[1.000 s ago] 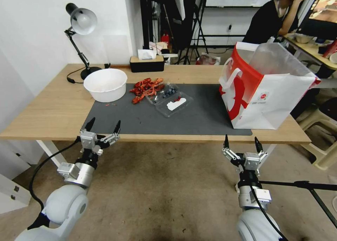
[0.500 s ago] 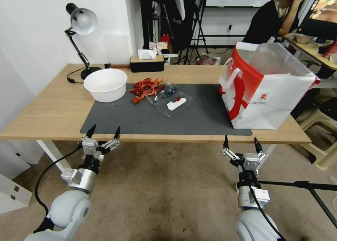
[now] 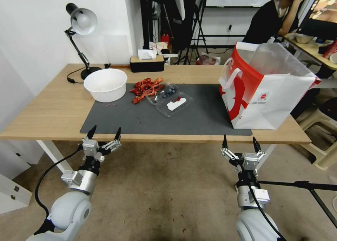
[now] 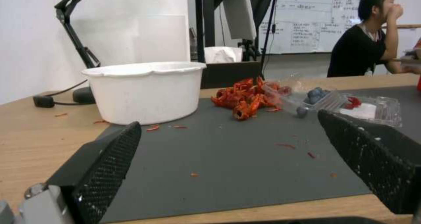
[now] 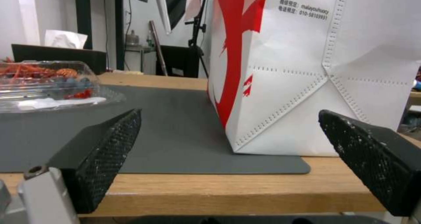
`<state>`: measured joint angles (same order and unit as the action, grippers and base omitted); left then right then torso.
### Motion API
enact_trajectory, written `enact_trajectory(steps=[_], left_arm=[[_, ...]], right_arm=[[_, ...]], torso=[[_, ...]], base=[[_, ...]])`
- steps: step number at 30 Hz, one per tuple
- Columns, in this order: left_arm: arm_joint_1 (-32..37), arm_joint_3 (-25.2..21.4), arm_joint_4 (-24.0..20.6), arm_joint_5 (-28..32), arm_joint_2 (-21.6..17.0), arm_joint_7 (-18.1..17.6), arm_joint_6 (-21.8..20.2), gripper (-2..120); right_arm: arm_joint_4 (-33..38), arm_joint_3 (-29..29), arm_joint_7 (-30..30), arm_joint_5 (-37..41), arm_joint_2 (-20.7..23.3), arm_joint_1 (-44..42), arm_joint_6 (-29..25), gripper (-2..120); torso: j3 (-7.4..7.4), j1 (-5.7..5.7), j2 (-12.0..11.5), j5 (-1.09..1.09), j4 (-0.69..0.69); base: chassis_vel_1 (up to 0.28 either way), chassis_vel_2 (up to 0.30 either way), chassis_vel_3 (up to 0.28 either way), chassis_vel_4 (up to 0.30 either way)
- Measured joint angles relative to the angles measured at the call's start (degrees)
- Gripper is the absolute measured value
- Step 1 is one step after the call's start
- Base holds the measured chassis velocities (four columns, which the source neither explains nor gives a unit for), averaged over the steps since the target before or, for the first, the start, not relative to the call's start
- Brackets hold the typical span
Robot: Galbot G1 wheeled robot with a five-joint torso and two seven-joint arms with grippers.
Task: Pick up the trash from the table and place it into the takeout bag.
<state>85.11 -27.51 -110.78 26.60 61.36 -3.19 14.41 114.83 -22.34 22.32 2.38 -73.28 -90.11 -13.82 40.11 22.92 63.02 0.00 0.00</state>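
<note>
Spanning the head view from nine to three o'clock, the table (image 3: 52,107) carries a dark grey mat (image 3: 196,118) across its middle. At about two o'clock on the mat's end stands the takeout bag (image 3: 270,100), upright and open-mouthed, its red side panel facing the centre and one corner resting on the mat's near edge. Around eleven o'clock a white bowl (image 3: 105,84) sits on the mat's far corner, with a desk lamp (image 3: 81,23) behind it. Just beside the bowl, toward twelve o'clock, lies the trash: a heap of red shells (image 3: 145,88) touching a clear plastic clamshell box (image 3: 170,98) that holds a few dark berries and a white scrap. Small red crumbs dot the mat near the bowl. Below the table's near edge, the left gripper (image 3: 104,134) hangs at seven o'clock and the right gripper (image 3: 239,142) at five o'clock, each with fingers spread wide and holding nothing, both well apart from the trash.
</note>
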Motion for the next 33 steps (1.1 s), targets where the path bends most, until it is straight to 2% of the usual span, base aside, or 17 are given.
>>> enact_trajectory(steps=[33], left_arm=[[-0.07,-0.01,-0.05,-0.01,-0.08,-0.02,-0.02,100]], right_arm=[[0.0,-0.02,0.02,0.09,0.01,0.0,0.0,100]], torso=[[0.0,0.0,0.0,0.0,0.0]], base=[[0.0,0.0,0.0,0.0]])
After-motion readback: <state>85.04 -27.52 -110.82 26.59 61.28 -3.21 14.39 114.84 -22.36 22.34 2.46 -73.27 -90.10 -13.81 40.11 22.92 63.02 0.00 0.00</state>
